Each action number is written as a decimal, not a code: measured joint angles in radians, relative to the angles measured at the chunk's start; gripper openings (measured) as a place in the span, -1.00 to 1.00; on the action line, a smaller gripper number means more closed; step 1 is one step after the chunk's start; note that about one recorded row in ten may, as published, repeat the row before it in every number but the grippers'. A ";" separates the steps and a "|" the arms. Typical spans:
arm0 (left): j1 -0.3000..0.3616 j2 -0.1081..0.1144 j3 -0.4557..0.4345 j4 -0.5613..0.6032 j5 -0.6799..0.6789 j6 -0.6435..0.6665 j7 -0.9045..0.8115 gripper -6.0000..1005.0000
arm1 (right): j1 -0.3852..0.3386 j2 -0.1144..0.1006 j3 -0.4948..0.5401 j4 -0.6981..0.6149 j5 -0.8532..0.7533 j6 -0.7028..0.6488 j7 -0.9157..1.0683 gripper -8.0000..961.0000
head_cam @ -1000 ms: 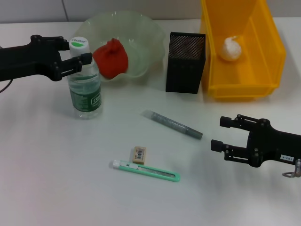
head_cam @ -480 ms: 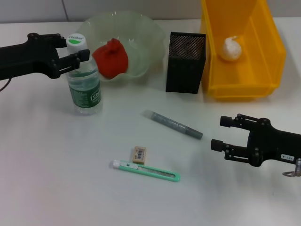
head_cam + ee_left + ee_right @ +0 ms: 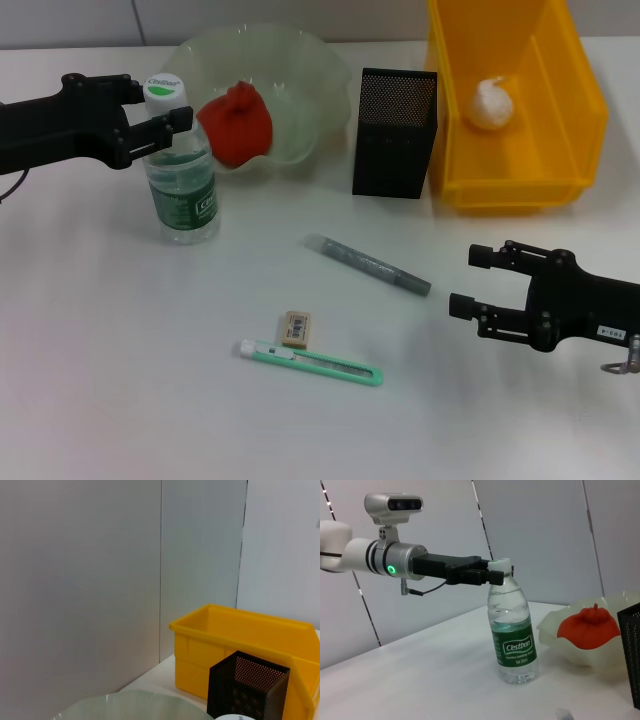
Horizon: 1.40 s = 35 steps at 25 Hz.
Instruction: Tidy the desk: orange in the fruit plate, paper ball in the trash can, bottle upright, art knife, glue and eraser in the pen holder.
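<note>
The clear bottle with a green label stands upright on the table. My left gripper is shut on its neck under the white cap, as the right wrist view also shows: bottle, left gripper. The orange lies in the pale glass fruit plate. The paper ball sits in the yellow trash can. The grey glue stick, the eraser and the green art knife lie on the table in front of the black mesh pen holder. My right gripper is open, to the right of the glue.
The pen holder stands between the fruit plate and the trash can. In the left wrist view the trash can, the pen holder and the plate's rim stand before a grey wall.
My left gripper and the bottle have shifted slightly away from me, with a small wobble of the cap. The right arm has not moved.
</note>
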 joint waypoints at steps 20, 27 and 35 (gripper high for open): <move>0.012 -0.002 0.001 -0.005 -0.042 -0.006 0.000 0.28 | 0.000 -0.002 0.001 -0.003 0.001 0.000 0.004 0.57; 0.028 0.024 0.000 -0.004 -0.183 0.041 -0.007 0.51 | 0.000 -0.002 0.002 -0.003 0.001 0.000 0.004 0.57; 0.073 0.064 0.003 -0.005 -0.327 0.460 -0.039 0.56 | 0.004 -0.001 0.006 -0.025 0.003 -0.013 0.034 0.57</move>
